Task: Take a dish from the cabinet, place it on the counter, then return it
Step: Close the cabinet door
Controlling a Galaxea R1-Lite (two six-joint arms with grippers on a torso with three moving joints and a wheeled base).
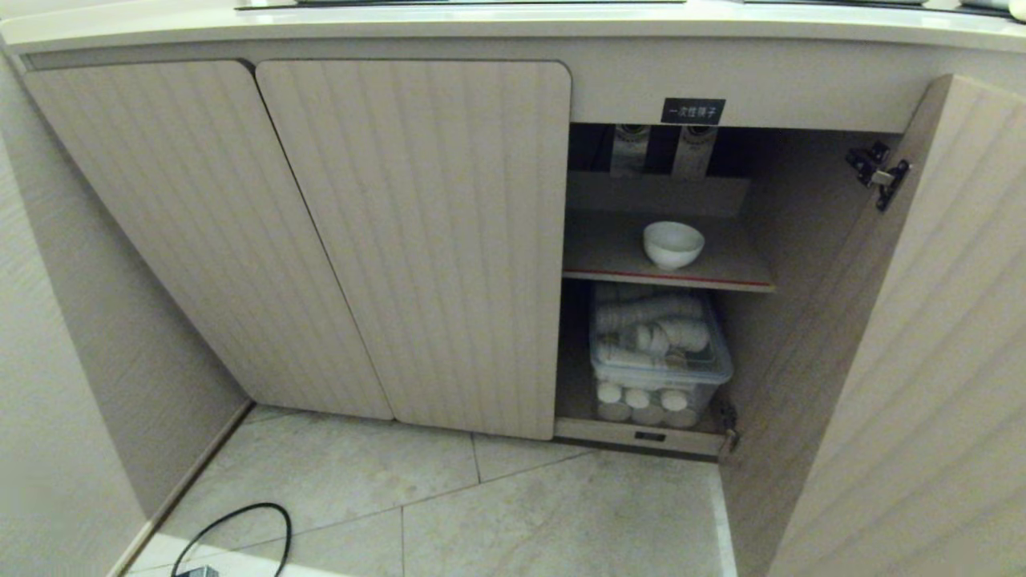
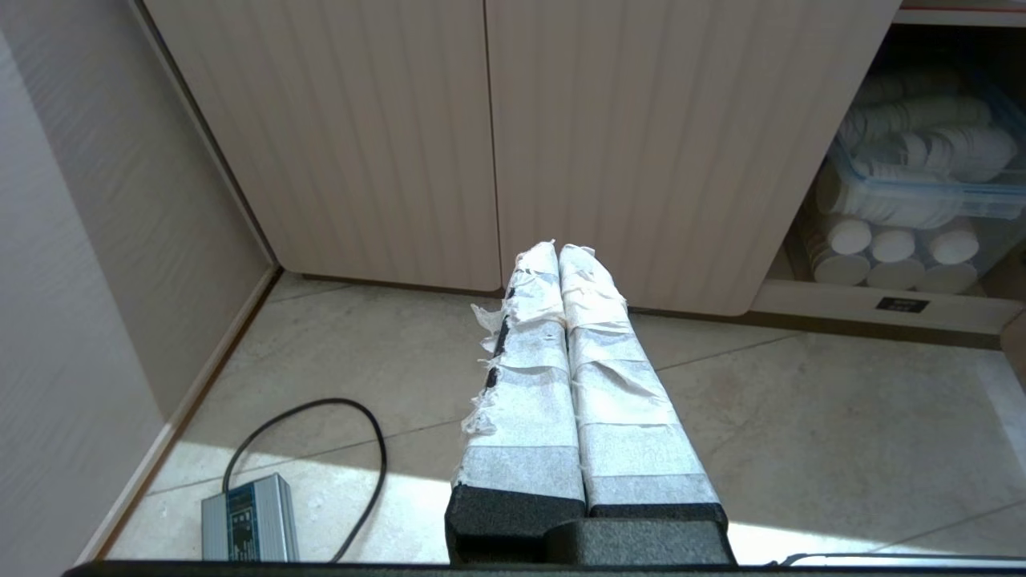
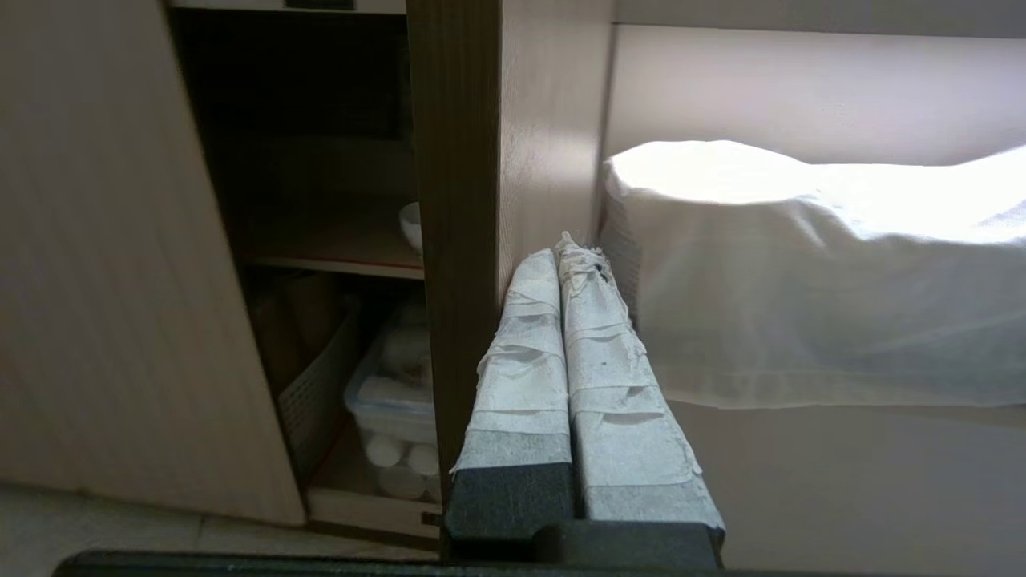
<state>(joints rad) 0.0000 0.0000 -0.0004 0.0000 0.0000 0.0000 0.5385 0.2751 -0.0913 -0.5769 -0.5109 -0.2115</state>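
A small white dish (image 1: 673, 244) stands upright on the red-edged upper shelf (image 1: 609, 255) of the cabinet (image 1: 417, 240), whose right door (image 1: 906, 361) is swung open. In the right wrist view only the dish's rim (image 3: 411, 227) shows past the open door's edge (image 3: 453, 240). My right gripper (image 3: 567, 248) is shut and empty, on the outer side of that door, with its tips close against the door face. My left gripper (image 2: 559, 250) is shut and empty, low over the floor in front of the closed doors. The counter (image 1: 513, 28) runs along the top.
A clear lidded box of white disposable cups (image 1: 659, 353) stands on the lower shelf. A white cloth (image 3: 809, 272) drapes beside the right gripper. A black cable (image 1: 240, 529) and a small grey power unit (image 2: 248, 529) lie on the tiled floor at the left, near a wall.
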